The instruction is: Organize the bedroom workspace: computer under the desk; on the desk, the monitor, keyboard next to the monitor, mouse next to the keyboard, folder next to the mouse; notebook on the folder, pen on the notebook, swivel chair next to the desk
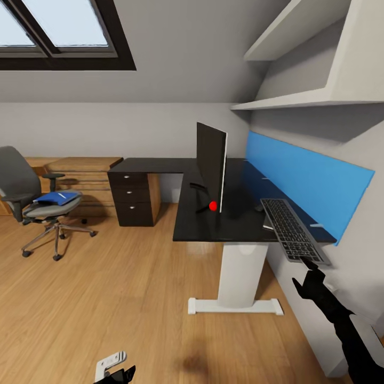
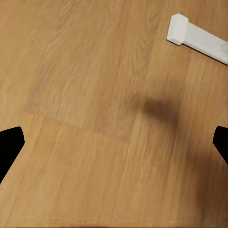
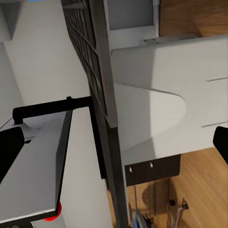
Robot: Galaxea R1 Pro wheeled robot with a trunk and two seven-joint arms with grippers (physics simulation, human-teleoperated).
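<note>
- Head view has my right gripper point(image 1: 309, 266) open at the near end of the keyboard point(image 1: 292, 228), which tilts and rests on the desk point(image 1: 202, 224) at its right end, near the blue wall panel point(image 1: 309, 178).
- I judge the keyboard is resting rather than carried: its near end juts past the desk edge while its far end is on the black top.
- Its long axis runs away from me, roughly along the wall panel. The monitor point(image 1: 212, 162) stands edge-on to the keyboard's left, so the set-down spot lies forward and slightly left of the gripper.
- My right arm is plainly the one for this; my left gripper point(image 1: 118, 375) hangs low near the floor, well apart from the desk.
- Left wrist view gives the left fingers point(image 2: 10, 145) spread wide over bare wood floor point(image 2: 85, 95), with one end of the desk foot point(image 2: 194, 35) in sight.
- Right wrist view shows the keyboard point(image 3: 92, 80) edge-on between the fingers, and the monitor point(image 3: 40, 166) beside it, which the head view cannot give so closely.
- The chair point(image 1: 32, 200) stands well to the left, away from the desk, with the blue folder point(image 1: 56, 198) lying on its seat.
</note>
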